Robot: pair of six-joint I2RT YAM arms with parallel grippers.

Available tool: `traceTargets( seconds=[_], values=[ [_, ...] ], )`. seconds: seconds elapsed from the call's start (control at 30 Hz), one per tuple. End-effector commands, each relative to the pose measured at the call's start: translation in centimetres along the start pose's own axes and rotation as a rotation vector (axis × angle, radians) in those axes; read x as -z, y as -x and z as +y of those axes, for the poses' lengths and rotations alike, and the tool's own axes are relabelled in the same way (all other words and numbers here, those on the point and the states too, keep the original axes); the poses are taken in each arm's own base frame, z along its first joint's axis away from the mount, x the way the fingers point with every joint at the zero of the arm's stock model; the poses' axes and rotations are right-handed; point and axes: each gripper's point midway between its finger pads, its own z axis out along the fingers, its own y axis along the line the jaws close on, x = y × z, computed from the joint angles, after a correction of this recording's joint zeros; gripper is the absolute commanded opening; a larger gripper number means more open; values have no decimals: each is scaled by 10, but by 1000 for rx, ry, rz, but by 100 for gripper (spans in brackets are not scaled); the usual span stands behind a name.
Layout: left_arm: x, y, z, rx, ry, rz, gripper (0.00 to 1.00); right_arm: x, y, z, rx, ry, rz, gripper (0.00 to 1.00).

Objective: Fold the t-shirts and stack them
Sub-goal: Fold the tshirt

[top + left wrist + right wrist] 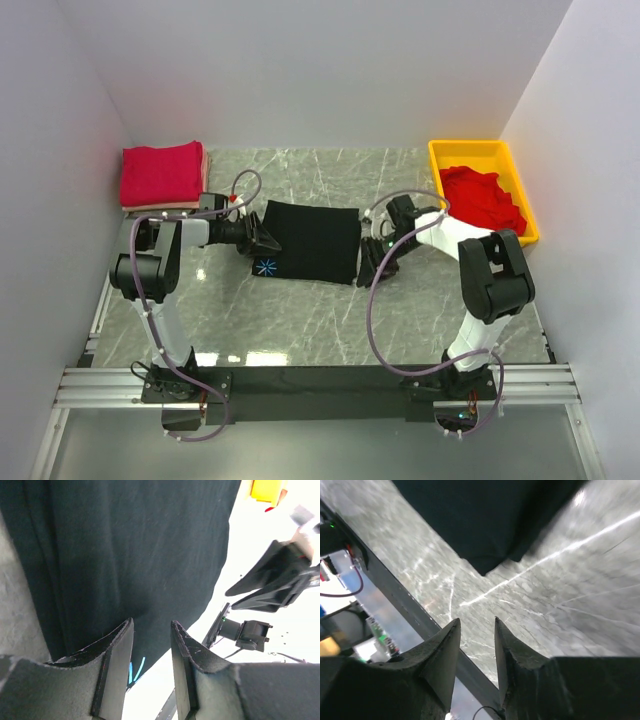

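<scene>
A black t-shirt [312,241] lies folded into a rectangle on the marble table, a small blue mark at its near left corner. It fills the left wrist view [125,545] and shows in the right wrist view [485,515]. My left gripper [268,239] is open at the shirt's left edge, its jaws apart with nothing between them. My right gripper [372,266] is open and empty just right of the shirt's near right corner. Folded red t-shirts [160,173] are stacked at the back left. A crumpled red t-shirt [483,198] lies in the yellow tray.
The yellow tray [470,152] stands at the back right by the wall. White walls close in the table on three sides. The black front rail [405,605] runs along the near edge.
</scene>
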Motion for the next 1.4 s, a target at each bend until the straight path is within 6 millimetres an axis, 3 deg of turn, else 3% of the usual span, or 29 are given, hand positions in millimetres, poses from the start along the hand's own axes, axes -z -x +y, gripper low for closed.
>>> traceTargets(
  seconds=[0.0,0.2,0.57,0.67,0.83,1.1,1.17,1.27,1.37],
  values=[
    [6,-2,-11,-48,-22,-6,41,-12,13,5,3,25,-65,42],
    [4,-5,-4,-44,-1,-4,41,-27,24,0,-31,35,-99,45],
    [-1,-2,7,-23,25,-8,40,-48,18,-3,-50,51,-43,40],
    [-3,-3,11,-12,42,-3,38,-49,14,-2,-51,49,-34,34],
    [-5,0,31,-10,120,0,24,-46,10,-7,-29,20,-19,0],
    [-2,7,50,13,171,-6,11,-17,1,-18,90,-99,42,0],
    [-3,8,49,12,164,-6,11,-12,2,-23,106,-139,58,0],
    [-3,7,37,4,98,1,18,-8,5,-28,132,-169,76,0],
    [5,9,11,-48,3,-6,29,-7,4,-32,143,-184,106,0]
  ],
)
